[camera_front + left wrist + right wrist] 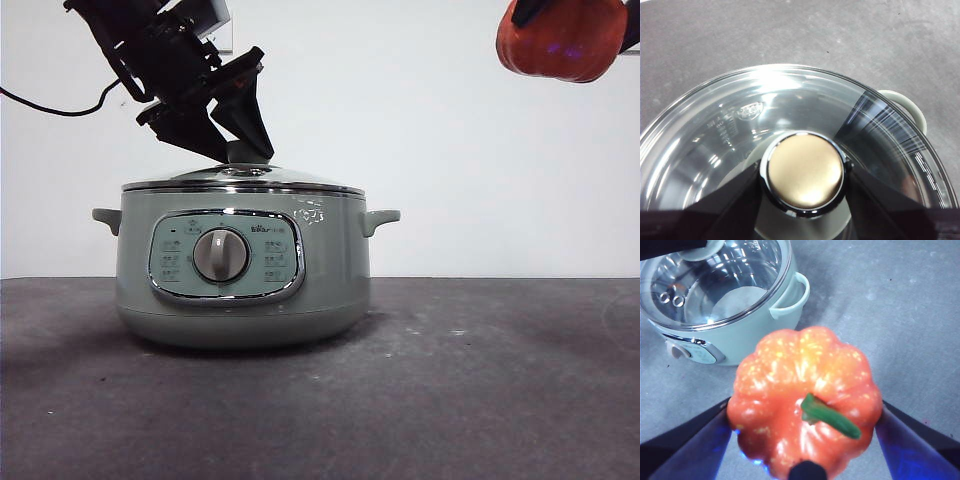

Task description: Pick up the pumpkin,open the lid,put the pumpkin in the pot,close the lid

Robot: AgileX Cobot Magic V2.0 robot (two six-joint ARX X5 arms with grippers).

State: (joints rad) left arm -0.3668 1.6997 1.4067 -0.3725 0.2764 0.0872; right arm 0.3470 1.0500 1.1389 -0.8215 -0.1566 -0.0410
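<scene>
The sage-green pot [240, 270] stands on the dark table with its glass lid [243, 181] on it. My left gripper [243, 150] is over the pot, its jaws on both sides of the lid's knob [805, 171] and touching it. My right gripper [805, 435] is shut on the orange pumpkin [805, 400], stem up, held high in the air to the right of the pot. The pumpkin also shows at the top right of the front view [562, 38]. The pot and lid show in the right wrist view too [740, 320].
The dark grey table [480, 380] spreads in front of and to the right of the pot. A plain white wall stands behind. A black cable [60, 105] hangs from the left arm.
</scene>
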